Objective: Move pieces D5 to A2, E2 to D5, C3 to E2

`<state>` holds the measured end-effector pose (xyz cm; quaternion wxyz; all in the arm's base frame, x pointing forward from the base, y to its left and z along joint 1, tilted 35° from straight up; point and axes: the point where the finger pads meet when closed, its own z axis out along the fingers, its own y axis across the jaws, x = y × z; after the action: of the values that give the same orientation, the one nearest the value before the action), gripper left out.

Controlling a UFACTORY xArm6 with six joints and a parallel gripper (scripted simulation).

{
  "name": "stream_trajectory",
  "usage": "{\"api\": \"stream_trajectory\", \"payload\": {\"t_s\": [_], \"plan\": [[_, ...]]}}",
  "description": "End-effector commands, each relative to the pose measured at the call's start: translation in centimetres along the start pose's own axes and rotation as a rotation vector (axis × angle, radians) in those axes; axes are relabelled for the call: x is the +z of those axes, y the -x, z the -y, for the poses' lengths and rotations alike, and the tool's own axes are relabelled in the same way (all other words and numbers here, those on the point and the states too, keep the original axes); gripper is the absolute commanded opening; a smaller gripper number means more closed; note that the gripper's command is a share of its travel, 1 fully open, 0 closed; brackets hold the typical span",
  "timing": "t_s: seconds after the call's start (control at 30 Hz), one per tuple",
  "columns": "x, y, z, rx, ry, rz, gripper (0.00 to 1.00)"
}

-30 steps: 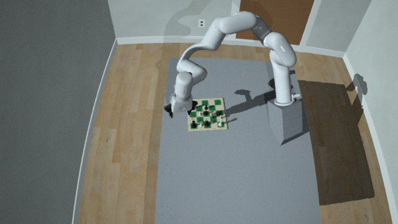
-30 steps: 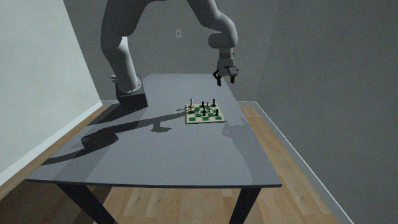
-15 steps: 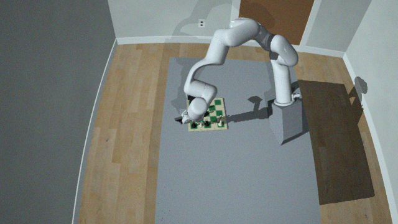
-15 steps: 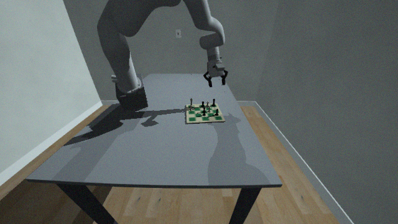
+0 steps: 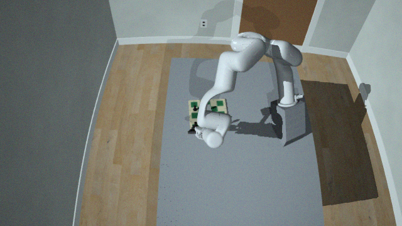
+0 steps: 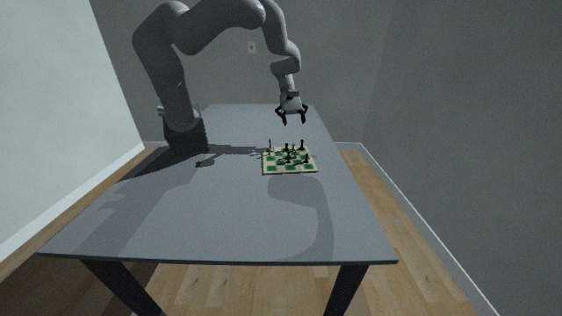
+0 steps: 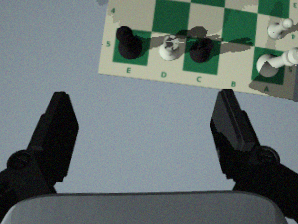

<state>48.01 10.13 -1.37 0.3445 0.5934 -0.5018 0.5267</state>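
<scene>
Closest to my wrist camera: gripper [image 5: 195,129] [image 6: 293,123] [image 7: 143,108], fingers wide apart, nothing between them, up in the air off the board's row-5 side. Next, chessboard [image 5: 190,110] [image 6: 264,168] [image 7: 108,62], flat on the grey table [image 5: 239,176] [image 6: 228,211] [image 7: 90,125], row-5 edge toward my fingers, slightly skewed to them. White piece [image 6: 293,148] [image 7: 169,49] is on D5, standing, long axis vertical, top pointing up; can't tell a facing direction. It sits between a black piece on E5 [image 6: 302,144] [image 7: 129,45] and a black piece on C5 [image 6: 286,147] [image 7: 201,50]. Tall white piece [image 6: 270,145] [image 7: 270,65] on A5, upright too. Exterior view: two more dark ones upright toward row 1, dark middle piece [image 6: 288,157] and dark side piece [image 6: 306,158]; exact squares too small to call. Farther off, my arm's pedestal [image 5: 293,125] [image 6: 186,140], then wall.
</scene>
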Motion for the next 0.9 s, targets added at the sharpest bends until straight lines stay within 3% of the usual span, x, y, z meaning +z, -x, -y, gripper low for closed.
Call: {"api": "stream_trajectory", "payload": {"t_s": [0.0, 0.1, 0.13, 0.2, 0.23, 0.33, 0.37, 0.47, 0.5, 0.57, 0.6, 0.87], "plan": [[-0.5, 1.9, -2.0, 0.012, 0.05, -0.197, 1.0], [-0.5, 1.9, -2.0, 0.012, 0.05, -0.197, 1.0], [-0.7, 2.6, -2.8, 0.014, 0.061, -0.265, 1.0], [-0.7, 2.6, -2.8, 0.014, 0.061, -0.265, 1.0], [-0.8, 3.3, -3.6, 0.017, 0.071, -0.329, 1.0], [-0.8, 3.3, -3.6, 0.017, 0.071, -0.329, 1.0], [-1.0, 3.9, -4.3, 0.019, 0.079, -0.384, 1.0], [-1.0, 3.9, -4.3, 0.019, 0.079, -0.384, 1.0], [-1.1, 4.4, -4.8, 0.021, 0.087, -0.431, 1.0], [-1.1, 4.4, -4.8, 0.021, 0.087, -0.431, 1.0], [-1.2, 4.8, -5.5, 0.023, 0.094, -0.475, 1.0], [-1.4, 5.5, -6.0, 0.025, 0.1, -0.533, 1.0]]}}
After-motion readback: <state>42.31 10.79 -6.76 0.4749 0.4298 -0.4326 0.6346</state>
